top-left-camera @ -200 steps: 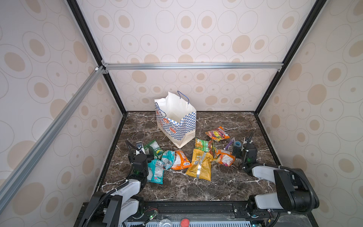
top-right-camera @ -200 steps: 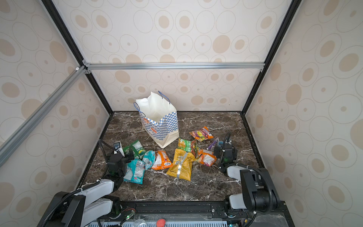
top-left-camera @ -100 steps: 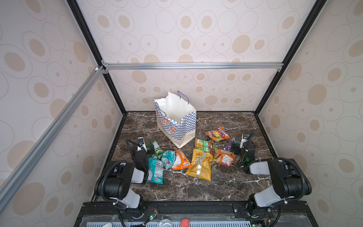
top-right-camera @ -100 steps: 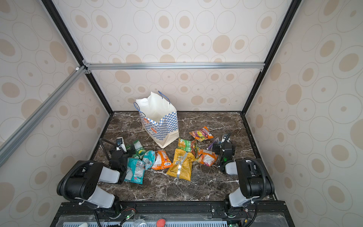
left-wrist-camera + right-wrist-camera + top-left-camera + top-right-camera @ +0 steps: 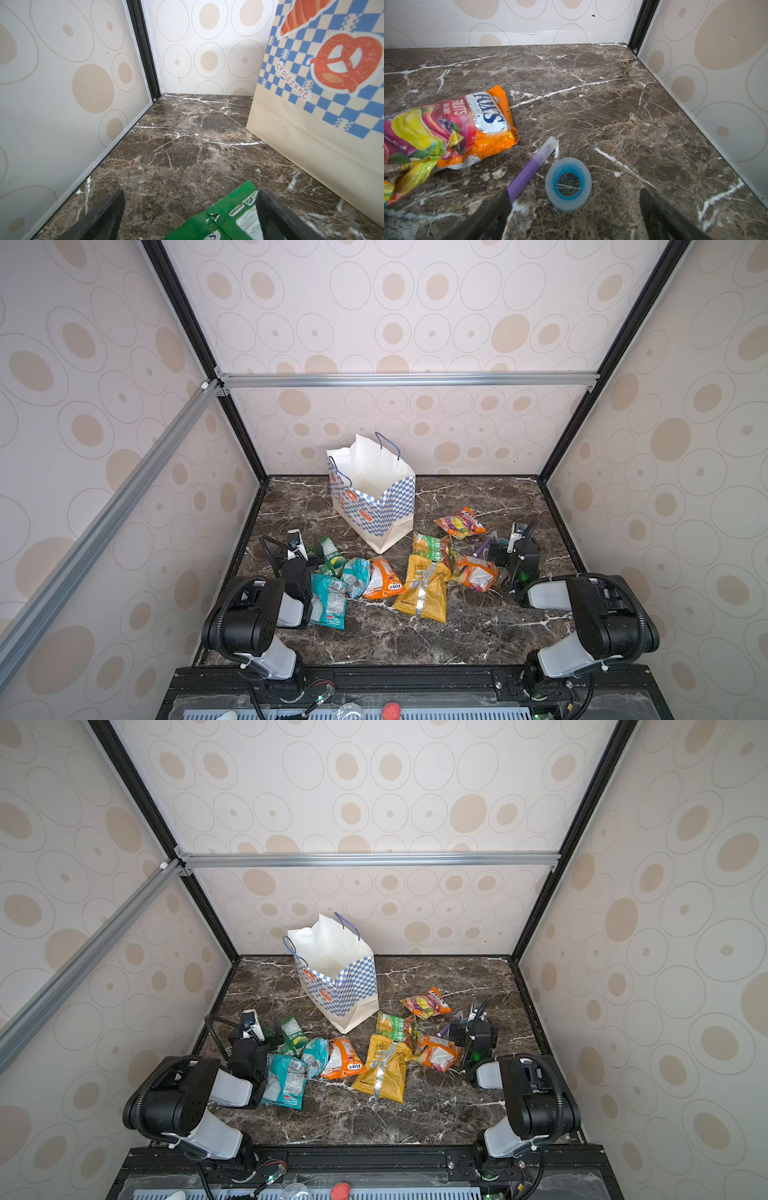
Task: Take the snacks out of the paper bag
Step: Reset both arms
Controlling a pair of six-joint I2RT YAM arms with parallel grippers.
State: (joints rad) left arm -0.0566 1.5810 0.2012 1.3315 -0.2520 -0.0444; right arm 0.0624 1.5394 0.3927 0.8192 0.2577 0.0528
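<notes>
The paper bag (image 5: 374, 497) (image 5: 336, 986) stands upright and open at the back of the marble floor, and only white paper shows inside it. Several snacks lie in front of it: a green packet (image 5: 330, 549), a teal one (image 5: 330, 599), an orange one (image 5: 382, 578), a yellow one (image 5: 422, 587) and an orange fruit packet (image 5: 459, 522). My left gripper (image 5: 311, 556) (image 5: 190, 194) is open low over the floor. The green packet (image 5: 226, 216) lies loose between its fingers, against the bag-side one. My right gripper (image 5: 498, 549) (image 5: 575, 193) is open by the fruit packet (image 5: 446, 128), holding nothing.
A blue tape roll (image 5: 568, 184) lies between the right fingers and a purple stick (image 5: 527, 174) beside one of them. The left wall (image 5: 72, 93) and the bag's side (image 5: 311, 128) flank the left gripper. The right wall (image 5: 716, 83) is close to the right gripper.
Both arms have folded, their big elbow links swinging up near the front edge. The grippers stay low and open at about the same spots. Bag and packets have not moved.
</notes>
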